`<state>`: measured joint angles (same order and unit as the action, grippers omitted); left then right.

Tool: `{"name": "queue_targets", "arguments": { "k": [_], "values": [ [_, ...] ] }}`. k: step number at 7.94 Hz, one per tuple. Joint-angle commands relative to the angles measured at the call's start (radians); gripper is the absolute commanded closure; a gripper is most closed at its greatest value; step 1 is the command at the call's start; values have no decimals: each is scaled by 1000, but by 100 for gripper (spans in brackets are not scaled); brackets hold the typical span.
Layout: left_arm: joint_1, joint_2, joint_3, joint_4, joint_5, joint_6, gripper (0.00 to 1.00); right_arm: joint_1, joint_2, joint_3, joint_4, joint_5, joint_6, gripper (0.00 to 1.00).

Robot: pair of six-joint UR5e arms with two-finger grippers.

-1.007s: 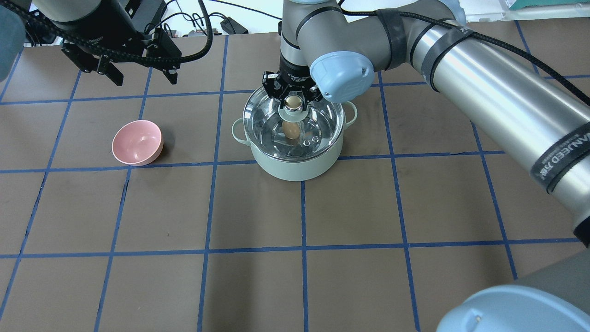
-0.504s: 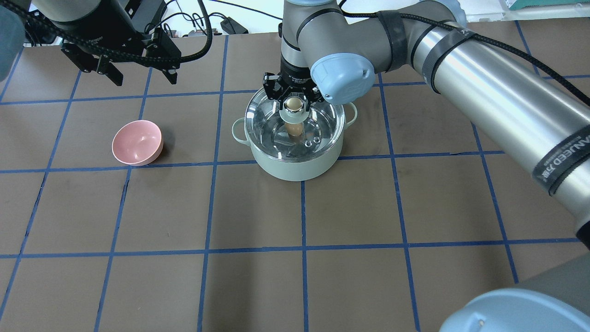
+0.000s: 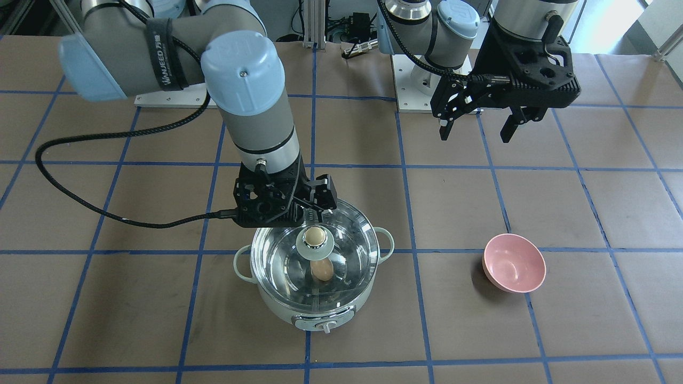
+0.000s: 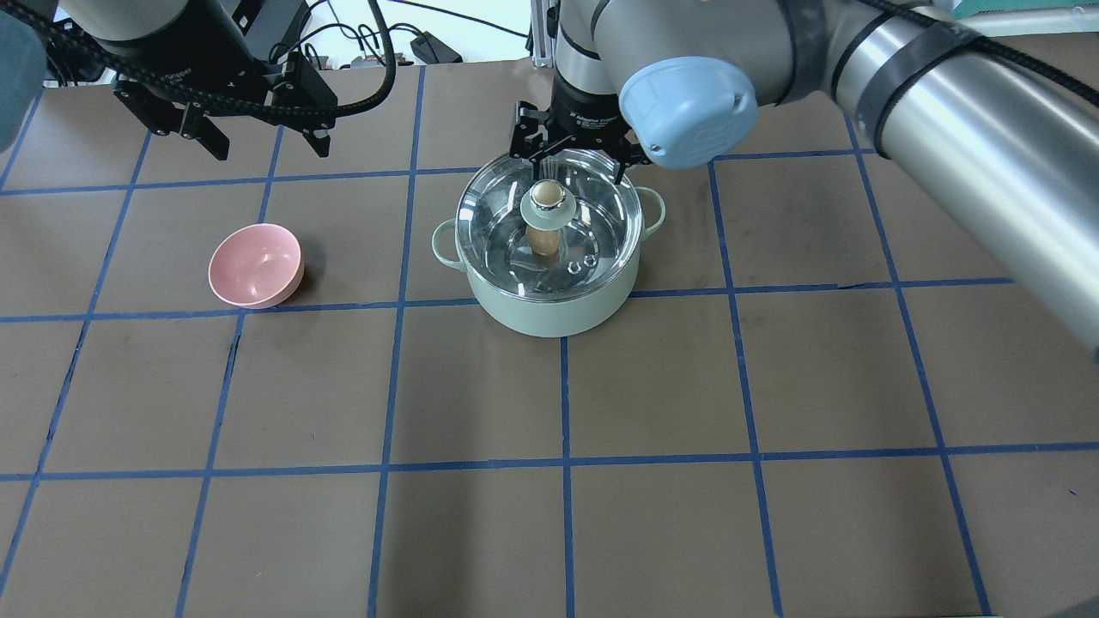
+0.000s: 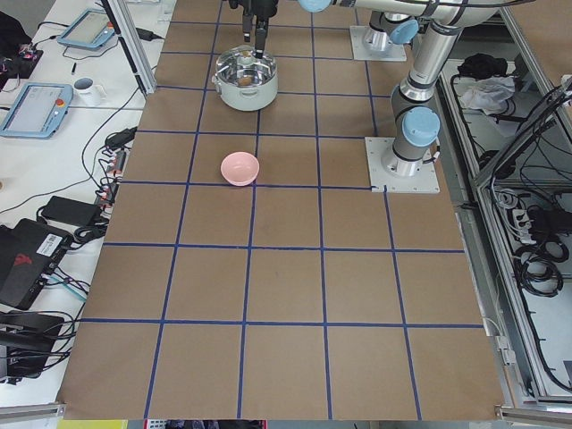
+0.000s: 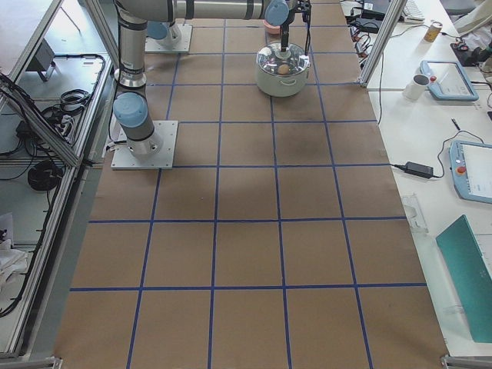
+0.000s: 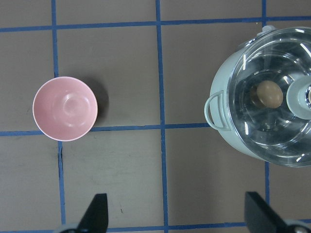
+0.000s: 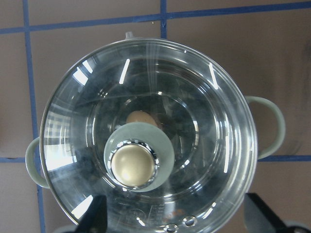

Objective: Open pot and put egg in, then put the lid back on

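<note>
The pot is standing near the middle of the brown, blue-taped tabletop, its control dial facing away from the robot. The tan egg is lying on the shiny steel bottom and showing through the glass. The clear domed lid is sitting on the pot's rim and covering the whole opening, its beige-gold knob pointing up from the mint centre disc. Just above the pot, the right tool is hanging with its two fingers spread wide apart, gripping nothing and touching neither knob nor glass; its wrist camera is looking straight down on the lid. Well off to the robot's left, a pink bowl is resting upright on the tabletop, apart from the pot. Beyond the bowl, toward the robot's base, the left tool is hovering above the tabletop with its fingers likewise parted and nothing between them, both bowl and pot showing in its wrist camera.
</note>
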<state>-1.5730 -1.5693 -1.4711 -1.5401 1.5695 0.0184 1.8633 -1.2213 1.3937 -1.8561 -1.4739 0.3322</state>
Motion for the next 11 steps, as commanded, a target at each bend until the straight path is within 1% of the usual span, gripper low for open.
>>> {"name": "queue_targets", "arguments": {
  "k": [1, 2, 3, 4, 5, 11],
  "values": [
    [1, 0, 0, 0, 0, 0, 0, -91, -113, 4, 139, -66, -155, 0],
    [1, 0, 0, 0, 1, 0, 0, -133, -144, 5, 205, -104, -191, 0],
    [-1, 0, 0, 0, 1, 0, 0, -165, -180, 7, 257, -111, -237, 0],
    [-1, 2, 0, 0, 1, 0, 0, -200, -222, 10, 328, -136, -266, 0],
    [1, 2, 0, 0, 1, 0, 0, -226, -242, 8, 357, -173, -295, 0],
    [1, 2, 0, 0, 1, 0, 0, -239, -250, 25, 350, -155, -297, 0]
  ]
}}
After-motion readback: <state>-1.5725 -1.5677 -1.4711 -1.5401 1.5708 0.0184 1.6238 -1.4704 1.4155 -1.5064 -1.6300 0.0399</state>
